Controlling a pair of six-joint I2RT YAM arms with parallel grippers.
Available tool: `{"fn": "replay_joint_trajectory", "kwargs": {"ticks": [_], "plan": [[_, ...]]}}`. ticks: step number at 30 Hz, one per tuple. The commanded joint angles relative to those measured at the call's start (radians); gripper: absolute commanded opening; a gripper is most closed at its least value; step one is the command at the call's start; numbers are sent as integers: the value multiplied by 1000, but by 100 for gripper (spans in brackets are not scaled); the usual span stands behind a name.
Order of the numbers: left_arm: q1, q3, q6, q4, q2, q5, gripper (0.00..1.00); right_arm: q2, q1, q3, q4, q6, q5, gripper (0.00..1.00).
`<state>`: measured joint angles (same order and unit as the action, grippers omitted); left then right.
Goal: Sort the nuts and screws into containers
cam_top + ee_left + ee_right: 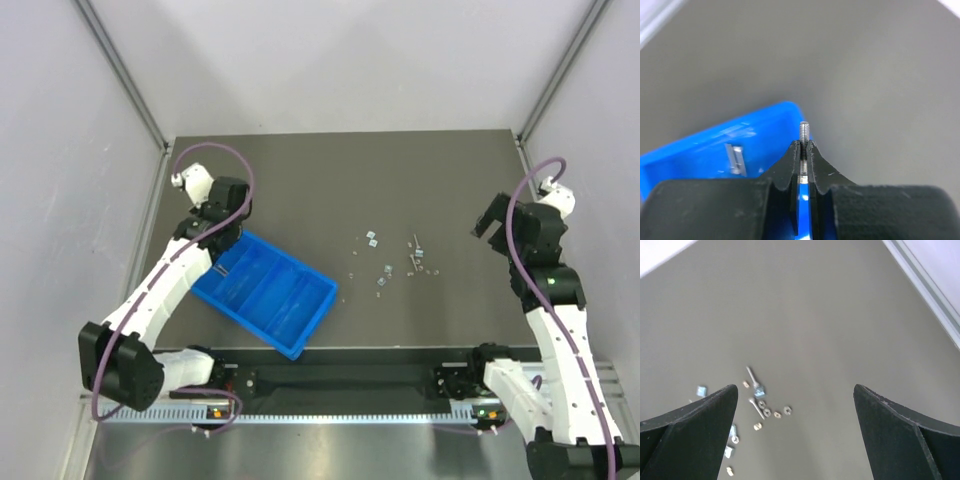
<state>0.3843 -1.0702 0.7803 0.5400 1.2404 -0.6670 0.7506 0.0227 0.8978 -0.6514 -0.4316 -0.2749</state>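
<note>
My left gripper (222, 245) hangs over the far left corner of the blue tray (265, 292), whose compartments are the containers. It is shut on a thin threaded screw (804, 131) that sticks out past the fingertips, with the tray (715, 150) below. Loose screws and nuts (390, 262) lie scattered on the dark table to the right of the tray. In the right wrist view I see two screws (758, 409) among several nuts (787, 411). My right gripper (490, 225) hovers wide open to the right of the scatter, holding nothing.
A small silver metal piece (735, 159) lies inside the tray's corner compartment. White walls with metal rails (125, 75) close in the table on the left, right and back. The arm bases sit along the near edge.
</note>
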Motion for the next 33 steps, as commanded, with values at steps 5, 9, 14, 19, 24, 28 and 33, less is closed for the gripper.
{"fn": "replay_joint_trajectory", "kwargs": {"ticks": [5,9,14,19,24,28,33], "plan": [[-79,136,60,18,-18,-19,3,16,-15,26,81,-13,14,100],[-140,239,77,-63,-21,-31,3,4,-17,-5,79,-9,10,100],[-156,260,62,-109,-25,30,4,16,-15,-7,78,-1,3,100],[-156,253,54,-86,-22,70,25,52,-15,-11,88,2,14,100],[-153,148,10,-8,-47,202,59,95,-15,-10,98,13,26,100],[-93,15,-50,-12,-47,282,66,121,-15,3,102,11,37,100],[161,-161,-141,-63,100,300,77,150,-45,-2,95,16,55,100]]}}
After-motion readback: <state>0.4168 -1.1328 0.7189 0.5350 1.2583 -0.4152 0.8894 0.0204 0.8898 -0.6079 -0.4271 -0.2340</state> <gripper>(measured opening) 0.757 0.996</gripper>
